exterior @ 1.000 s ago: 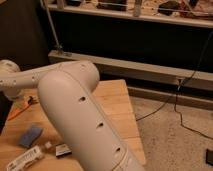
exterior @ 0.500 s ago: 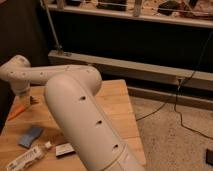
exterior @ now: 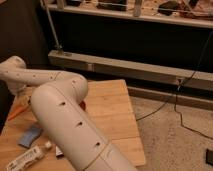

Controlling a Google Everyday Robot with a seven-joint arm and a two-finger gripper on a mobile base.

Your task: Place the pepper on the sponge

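White arm is spanning the wooden bench [exterior: 110, 107] from bottom centre to the far left. The gripper [exterior: 16, 90] is hanging at the far left edge, over the bench's left side, just above and behind the long thin orange pepper [exterior: 18, 111]. It's part open; can't tell if it's holding anything. The pepper is lying on the bench surface by the left edge, tilted diagonally. The flat blue rectangular sponge [exterior: 31, 135] is lying nearer the camera, apart from the pepper. A white tube-like package [exterior: 24, 159] is sitting at the front-left corner. A red-orange round object [exterior: 82, 105] is peeking out from behind the arm.
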